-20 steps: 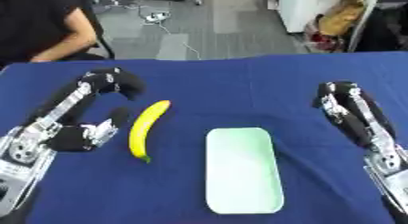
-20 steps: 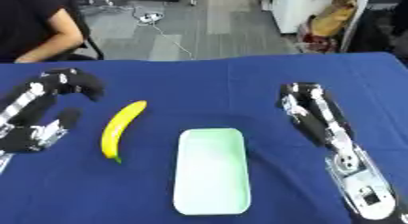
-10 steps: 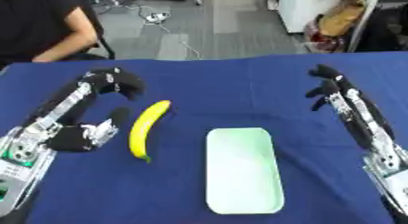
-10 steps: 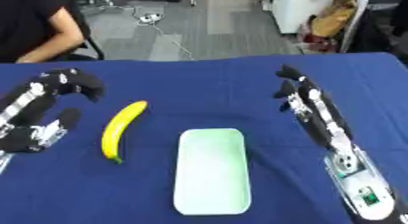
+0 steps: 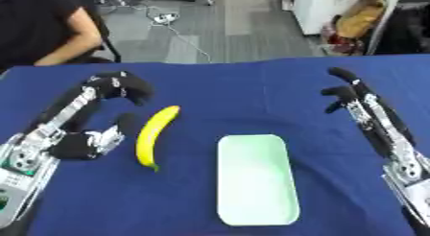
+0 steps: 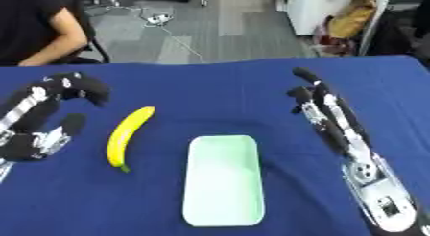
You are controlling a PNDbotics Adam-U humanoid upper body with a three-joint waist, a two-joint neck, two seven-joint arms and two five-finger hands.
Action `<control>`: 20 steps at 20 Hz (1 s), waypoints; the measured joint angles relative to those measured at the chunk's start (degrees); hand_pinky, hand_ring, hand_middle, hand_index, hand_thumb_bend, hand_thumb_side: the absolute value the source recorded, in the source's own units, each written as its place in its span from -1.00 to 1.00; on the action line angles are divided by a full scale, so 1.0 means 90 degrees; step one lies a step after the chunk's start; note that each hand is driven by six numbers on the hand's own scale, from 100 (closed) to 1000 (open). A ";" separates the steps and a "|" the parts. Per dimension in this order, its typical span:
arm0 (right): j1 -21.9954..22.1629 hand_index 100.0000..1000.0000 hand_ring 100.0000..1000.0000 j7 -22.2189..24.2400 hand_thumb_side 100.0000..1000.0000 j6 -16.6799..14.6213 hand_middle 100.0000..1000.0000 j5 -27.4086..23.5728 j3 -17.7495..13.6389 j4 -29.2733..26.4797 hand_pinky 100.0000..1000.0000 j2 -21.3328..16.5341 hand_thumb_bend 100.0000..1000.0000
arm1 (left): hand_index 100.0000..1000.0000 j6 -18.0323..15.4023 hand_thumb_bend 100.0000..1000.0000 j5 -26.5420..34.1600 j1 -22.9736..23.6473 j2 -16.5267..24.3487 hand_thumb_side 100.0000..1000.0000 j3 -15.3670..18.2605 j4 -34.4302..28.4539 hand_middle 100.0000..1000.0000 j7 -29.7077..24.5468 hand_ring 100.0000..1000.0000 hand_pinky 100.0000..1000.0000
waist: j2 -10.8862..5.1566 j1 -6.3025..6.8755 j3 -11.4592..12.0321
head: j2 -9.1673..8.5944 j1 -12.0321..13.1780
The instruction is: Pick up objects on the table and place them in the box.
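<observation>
No readable writing. My left hand (image 5: 84,134), fingers curved apart, flanks the banana (image 5: 156,135); right hand (image 5: 361,103) open; pale-green box (image 5: 255,180) on blue tablecloth (image 5: 227,91); grey office floor (image 5: 185,33) beyond.

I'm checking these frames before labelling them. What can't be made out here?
- Left hand: in the right eye view, the picture's left edge cuts off its arm.
- Right hand: seen edge-on; palm hidden in both views.
- Banana: underside hidden against the table; its dark lower tip is blurred.
- Box: looks empty, but its depth cannot be judged from above.
</observation>
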 measured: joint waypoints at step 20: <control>0.0000 0.98 0.46 -0.0052 0.84 0.0005 0.85 0.0001 0.0003 -0.0036 0.02 0.0000 -0.46 | 0.55 0.0007 -1.00 0.0000 -0.0019 -0.0001 0.25 0.0000 0.0000 0.30 -0.0012 0.32 0.10 | 0.0019 -0.0002 0.0005 | -0.0047 0.0000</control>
